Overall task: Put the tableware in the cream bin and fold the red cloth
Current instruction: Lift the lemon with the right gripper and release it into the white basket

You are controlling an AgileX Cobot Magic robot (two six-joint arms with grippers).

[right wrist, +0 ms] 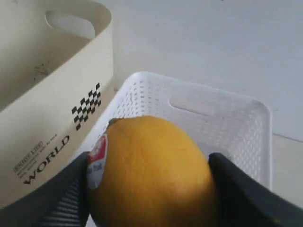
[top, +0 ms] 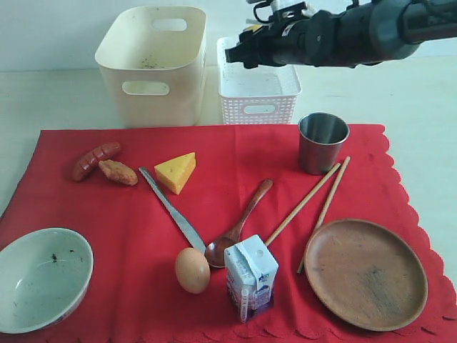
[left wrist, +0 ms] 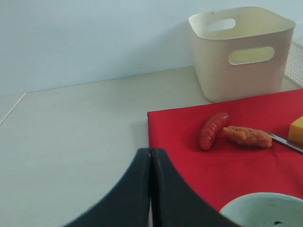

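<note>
Nearest us, the pale speckled bowl (top: pixel 39 275) and round brown wooden plate (top: pixel 365 273) sit at the red cloth's (top: pixel 143 236) front corners. Only the left wrist view shows the left gripper (left wrist: pixel 150 161): fingers pressed together, empty, over bare desk (left wrist: pixel 71 142) just off the cloth. Mid-cloth we note the silver table knife (top: pixel 171 207), dark wooden spoon (top: pixel 239 225) and chopsticks (top: pixel 303 204), with the steel cup (top: pixel 323 141) behind. Farthest is the cream bin (top: pixel 153 111). Beside it the right gripper (right wrist: pixel 151 194) is clamped on an orange (right wrist: pixel 151 161) above the white perforated basket (top: pixel 235 111). Only its wrist view shows the orange clearly.

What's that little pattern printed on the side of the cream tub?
A small black checkerboard patch on the cream bin, clearest in the right wrist view.
</note>
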